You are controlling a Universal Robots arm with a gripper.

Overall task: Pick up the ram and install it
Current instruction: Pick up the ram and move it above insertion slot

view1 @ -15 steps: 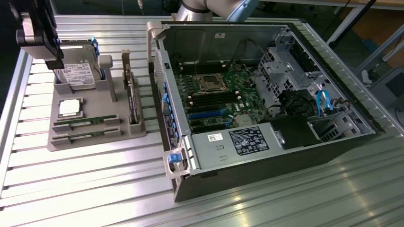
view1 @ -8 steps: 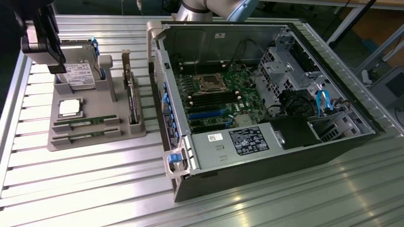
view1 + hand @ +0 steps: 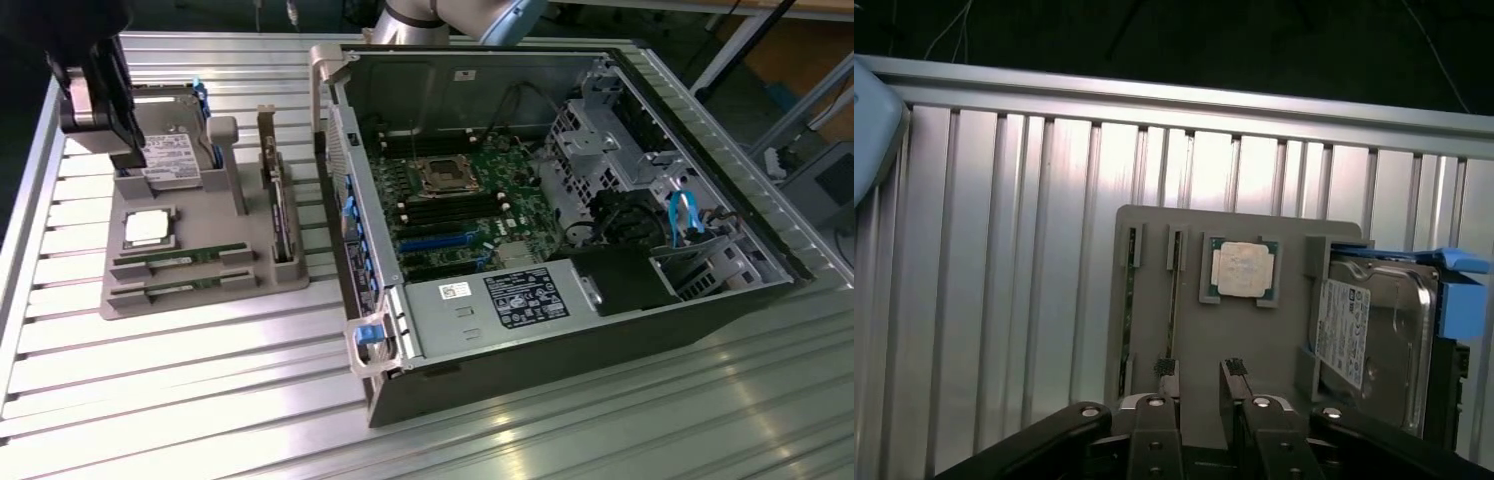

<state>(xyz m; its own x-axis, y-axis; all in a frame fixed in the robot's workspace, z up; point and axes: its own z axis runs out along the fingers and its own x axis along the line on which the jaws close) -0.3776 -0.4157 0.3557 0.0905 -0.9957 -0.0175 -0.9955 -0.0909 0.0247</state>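
Wrist view first: the gripper [image 3: 1199, 385] sits closest to us, only partly open with nothing in the gap but bare tray. Just beyond, one fingertip [image 3: 1165, 370] lines up with the end of a ram stick [image 3: 1172, 300] standing on edge in its slot; well above it, not touching. A second stick [image 3: 1126, 300] sits in the neighbouring slot, both in the grey tray [image 3: 1154, 225]. Further along the tray comes the square processor [image 3: 1244, 270], then the hard drive [image 3: 1369, 340], and past it all the ribbed metal table [image 3: 1004, 250]. On the exterior view, those sticks lie at the tray's near end on the exterior view's left, well apart from the open computer case [image 3: 534, 370] and its motherboard [image 3: 461, 210] at centre frame. So this reads as the approach, pickup not yet made. A clean grab calls for a sideways shift so the thin board falls between the fingers, squared to it, before closing.
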